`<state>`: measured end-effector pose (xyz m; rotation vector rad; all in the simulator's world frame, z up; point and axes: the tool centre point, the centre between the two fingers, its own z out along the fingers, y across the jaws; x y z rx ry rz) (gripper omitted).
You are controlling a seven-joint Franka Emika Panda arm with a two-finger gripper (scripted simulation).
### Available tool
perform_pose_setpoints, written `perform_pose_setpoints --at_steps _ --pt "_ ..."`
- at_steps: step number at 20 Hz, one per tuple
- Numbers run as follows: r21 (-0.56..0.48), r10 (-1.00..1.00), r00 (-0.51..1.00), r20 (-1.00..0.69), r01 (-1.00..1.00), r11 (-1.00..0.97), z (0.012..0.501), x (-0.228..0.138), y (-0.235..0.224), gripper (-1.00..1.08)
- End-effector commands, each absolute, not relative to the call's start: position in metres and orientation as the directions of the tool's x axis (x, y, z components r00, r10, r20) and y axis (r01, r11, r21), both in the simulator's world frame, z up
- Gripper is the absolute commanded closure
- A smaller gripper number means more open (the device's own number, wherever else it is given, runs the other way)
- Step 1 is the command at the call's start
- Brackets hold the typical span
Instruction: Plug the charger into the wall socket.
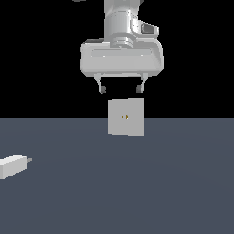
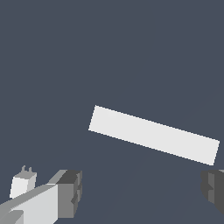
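The charger lies on the tabletop at the exterior view's left edge, its short grey prong pointing toward that view's right. It is well apart from the wall socket, which stands upright farther back near the middle, 2 tiny yellowish holes at its centre. The claw hangs above the socket, released, fingers spread wide and holding nothing. In the wrist view the socket shows edge-on as a pale strip.

Simulated scene, flat grey floor, black backdrop
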<state>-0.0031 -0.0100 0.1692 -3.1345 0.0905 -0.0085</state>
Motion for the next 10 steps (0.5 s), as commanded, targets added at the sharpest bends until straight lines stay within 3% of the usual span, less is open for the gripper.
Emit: perform_pose_setpoints --at_steps 1,10 --pt "-0.006 -0.063 0.998 0.012 -0.063 -0.998 0.166 -0.008 -0.002 -0.92" --pt "-0.004 -0.103 0.993 0.060 -0.103 -0.995 0.143 -0.034 0.044 -0.92"
